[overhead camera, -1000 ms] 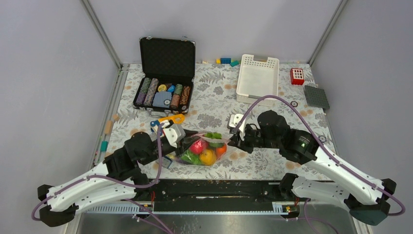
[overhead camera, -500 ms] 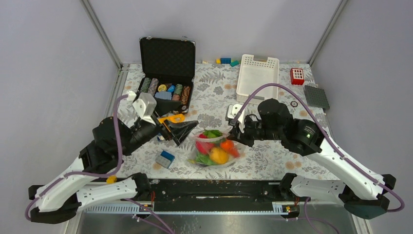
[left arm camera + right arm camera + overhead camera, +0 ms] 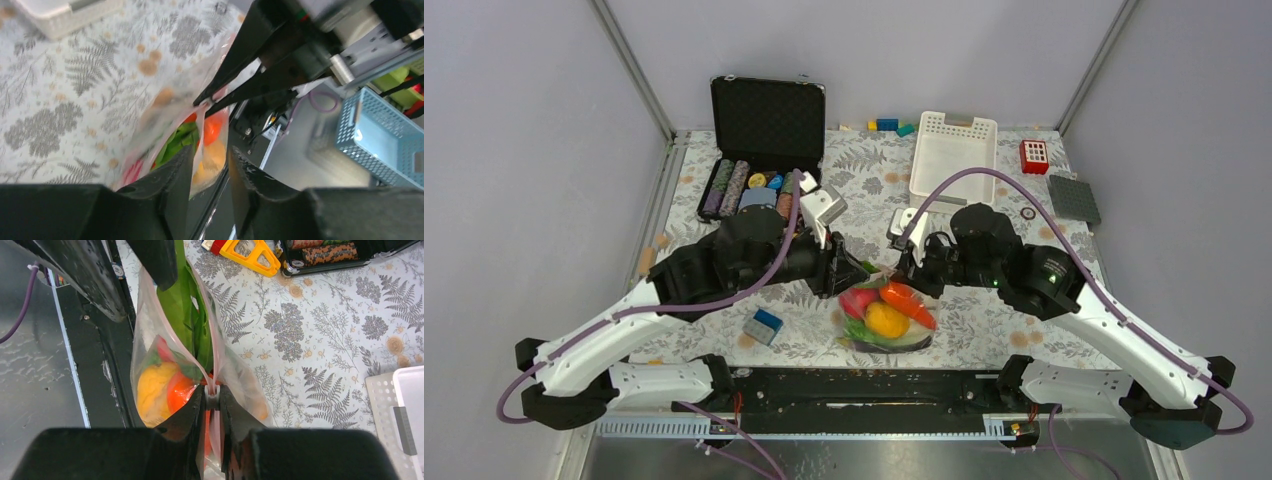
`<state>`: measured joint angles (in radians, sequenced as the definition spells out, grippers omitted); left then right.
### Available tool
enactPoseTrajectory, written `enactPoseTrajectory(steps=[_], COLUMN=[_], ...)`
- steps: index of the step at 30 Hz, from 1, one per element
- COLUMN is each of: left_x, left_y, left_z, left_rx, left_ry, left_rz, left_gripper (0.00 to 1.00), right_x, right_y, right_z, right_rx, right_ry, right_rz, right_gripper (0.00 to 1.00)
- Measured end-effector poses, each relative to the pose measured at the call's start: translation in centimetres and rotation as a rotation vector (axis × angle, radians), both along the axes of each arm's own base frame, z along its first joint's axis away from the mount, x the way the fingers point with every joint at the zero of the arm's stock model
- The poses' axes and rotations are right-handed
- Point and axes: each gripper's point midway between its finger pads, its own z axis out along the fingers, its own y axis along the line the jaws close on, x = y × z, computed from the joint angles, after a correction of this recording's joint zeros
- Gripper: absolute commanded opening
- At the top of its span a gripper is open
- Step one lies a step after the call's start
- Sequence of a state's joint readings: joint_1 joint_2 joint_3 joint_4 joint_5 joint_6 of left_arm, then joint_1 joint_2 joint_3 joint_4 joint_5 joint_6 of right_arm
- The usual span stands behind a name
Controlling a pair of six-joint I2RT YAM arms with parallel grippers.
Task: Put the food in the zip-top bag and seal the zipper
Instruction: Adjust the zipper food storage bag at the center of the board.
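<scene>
The clear zip-top bag [image 3: 887, 318] hangs just above the table's near edge, holding a red piece [image 3: 857, 300], a yellow fruit [image 3: 886, 320], an orange carrot [image 3: 910, 304] and green leaves [image 3: 186, 310]. My right gripper [image 3: 212, 396] is shut on the white zipper slider [image 3: 212, 389] at the bag's top right end. My left gripper [image 3: 210, 162] stands open at the other end of the top, with the bag's [image 3: 165, 110] loose edge hanging between its fingers [image 3: 172, 175]. From above, the left gripper [image 3: 860, 273] faces the right gripper [image 3: 902, 276] across the bag's mouth.
An open black case of poker chips [image 3: 764, 150] stands at the back left and a white basket [image 3: 952, 160] at the back right. A blue block [image 3: 765, 325] lies left of the bag. A red block [image 3: 1034, 156] and grey plate [image 3: 1074, 198] lie far right.
My left arm has risen a little and turned near the bag's top. The bag has shifted right and now hangs upright from my right gripper.
</scene>
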<state>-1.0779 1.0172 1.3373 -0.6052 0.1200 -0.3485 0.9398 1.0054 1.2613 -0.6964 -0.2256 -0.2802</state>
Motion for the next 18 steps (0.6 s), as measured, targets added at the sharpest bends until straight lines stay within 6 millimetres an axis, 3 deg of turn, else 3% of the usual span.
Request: enactPoseTrajectory(steps=[2,5,15,18], left_x=[0.0,0.1,1.4,1.9], left_y=[0.2,0.5,1.3,1.5], left_z=[-1.5,-2.4,-3.6,-3.9], left_rx=[0.050,0.084,0.133,0.151], left_ry=[0.042,0.067,0.078,0.081], left_rz=[0.015,0.034,0.127,0.158], left_gripper=[0.17,0.14,0.18,0.27], right_x=[0.1,0.1,0.5,0.4], right_y=[0.1,0.1,0.0,-0.1], right_z=[-0.3,-0.6,-0.8,-1.0], right_rx=[0.006,0.012,0.025,0.024], right_ry=[0.008,0.014,0.011,0.011], right_rz=[-0.011,-0.020,-0.050,-0.050], right_gripper=[0.00,0.00,0.00,0.00])
